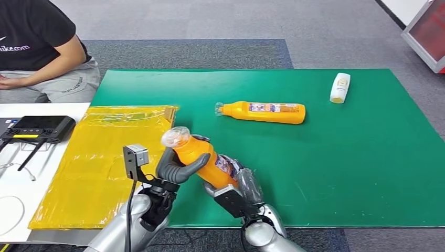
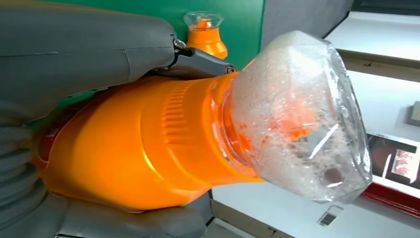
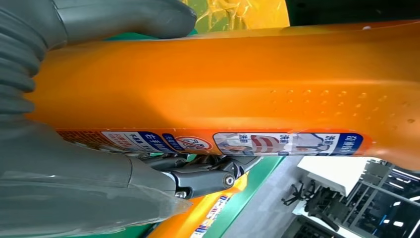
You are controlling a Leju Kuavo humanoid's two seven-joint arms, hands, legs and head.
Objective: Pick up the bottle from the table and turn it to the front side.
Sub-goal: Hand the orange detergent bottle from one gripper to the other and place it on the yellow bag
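Here, my left hand [image 1: 176, 167] is wrapping its grey thumb and darker fingers [image 2: 124, 42] around the neck end of the orange bottle [image 1: 202, 157], just below its clear cap [image 1: 175, 136]. My right hand [image 1: 236, 191] is clamping the bottle's lower body, its fingers [image 3: 198, 176] pressing along the printed label [image 3: 223, 143]. Both hands are holding the bottle lifted and tilted over the near edge of the green mat [image 1: 341, 173], cap pointing up toward the yellow plastic sheet [image 1: 99, 163] at the mat's left edge. A second orange bottle [image 1: 262, 112] is lying on its side near the mat's middle. A small white bottle [image 1: 340, 87] is lying toward the far right corner. A person [image 1: 42, 52] is sitting beyond the far left corner.
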